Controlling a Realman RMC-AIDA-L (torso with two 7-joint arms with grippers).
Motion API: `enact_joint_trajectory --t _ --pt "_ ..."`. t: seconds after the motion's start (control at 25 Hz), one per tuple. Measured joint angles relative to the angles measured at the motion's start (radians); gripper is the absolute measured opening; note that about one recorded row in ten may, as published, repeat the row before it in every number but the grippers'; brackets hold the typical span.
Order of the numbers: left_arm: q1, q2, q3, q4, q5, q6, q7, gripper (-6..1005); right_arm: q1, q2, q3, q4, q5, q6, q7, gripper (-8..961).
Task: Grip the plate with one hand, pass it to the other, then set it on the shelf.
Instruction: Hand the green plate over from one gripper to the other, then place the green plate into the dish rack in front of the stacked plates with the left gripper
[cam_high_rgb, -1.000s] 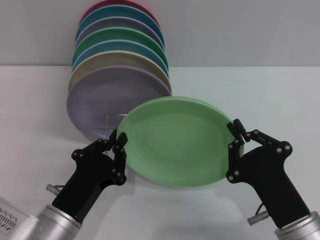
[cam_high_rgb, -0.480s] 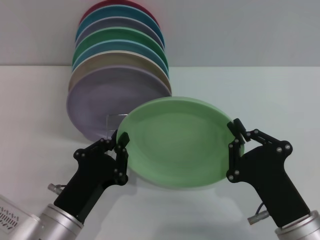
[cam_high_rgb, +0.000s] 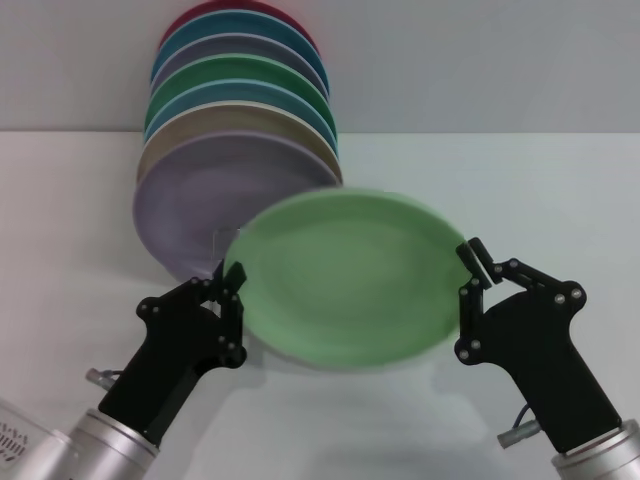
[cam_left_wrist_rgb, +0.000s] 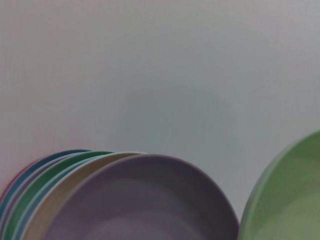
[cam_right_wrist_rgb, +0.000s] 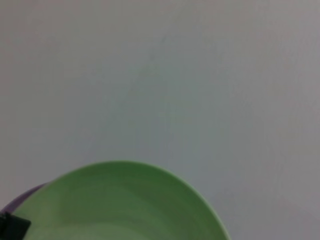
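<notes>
Since a second earlier we had drifted the plate (cam_high_rgb: 345, 278) left toward the shelf (cam_high_rgb: 225, 240), airborne between both arms. Left gripper (cam_high_rgb: 232, 283) jaws pinched its rim; right gripper (cam_high_rgb: 473, 270) jaws no longer did, mid-handover.

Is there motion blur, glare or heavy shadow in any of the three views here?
Head view: the plate has a smeared upper rim between the left gripper and right gripper, while the racked plates stay crisp; no glare, only soft shadow on the table. Left wrist view: both plate edges soft. Right wrist view: the plate rim is soft against a plain, evenly lit background.
</notes>
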Motion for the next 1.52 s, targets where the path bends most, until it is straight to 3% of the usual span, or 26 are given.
enact_joint_trajectory --t 0.32,0.48,0.68,1.08,1.52 --pt "0.015 0.0 -0.001 0.0 -0.002 0.022 0.008 37 0.012 0.0 -0.005 -0.01 -0.002 -0.006 -0.001 27" --pt "0.036 0.003 0.0 -0.001 0.001 0.107 0.019 39 0.011 -0.005 -0.02 0.011 -0.008 -0.036 0.05 66" --pt "0.047 0.008 -0.032 0.011 -0.001 0.17 0.01 43 0.016 -0.013 -0.087 0.02 -0.01 -0.095 0.107 255" --pt "0.05 0.011 -0.153 0.069 0.003 0.318 0.011 49 0.022 -0.013 -0.113 -0.014 -0.01 -0.105 0.123 254" --pt "-0.031 0.009 -0.203 0.246 0.006 0.384 0.015 56 0.029 0.002 -0.101 -0.108 0.054 -0.097 0.124 254"
